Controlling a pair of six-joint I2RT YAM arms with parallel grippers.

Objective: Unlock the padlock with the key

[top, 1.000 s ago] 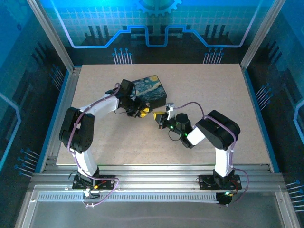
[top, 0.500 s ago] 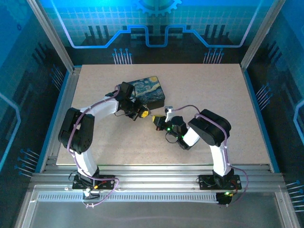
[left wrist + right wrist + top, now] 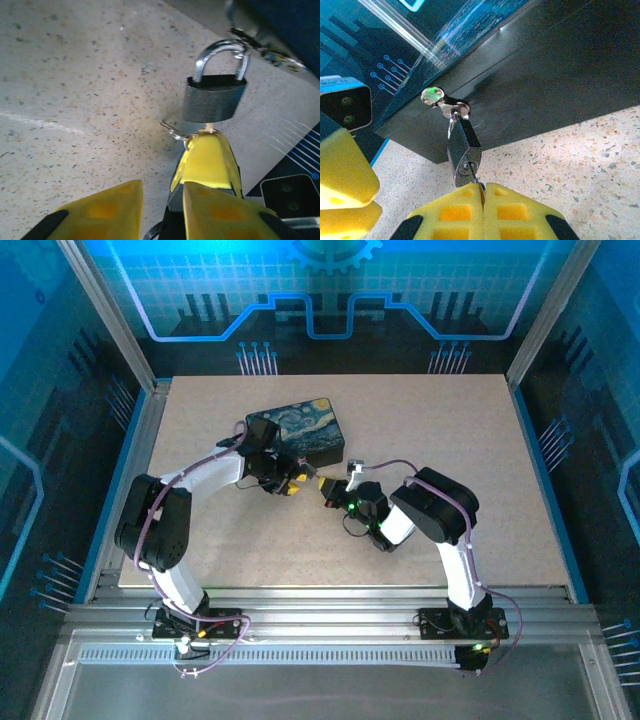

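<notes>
The padlock (image 3: 215,102) is hung by its shackle from the latch of the box (image 3: 545,75), left of the counter's (image 3: 75,100) middle. The key (image 3: 476,184) is set in its keyhole and is pinched between the right gripper's (image 3: 482,197) closed jaws. The left gripper's (image 3: 160,200) jaws are held narrowly apart, empty, near the padlock.

The tabletop (image 3: 450,440) is a pale, speckled board, with metal rails (image 3: 320,612) along its edge at the bottom of the overhead frame. One thing lies flat on it: a dark box (image 3: 305,428) with a swirling blue-and-yellow painting on its lid, just left of centre in the upper half.
</notes>
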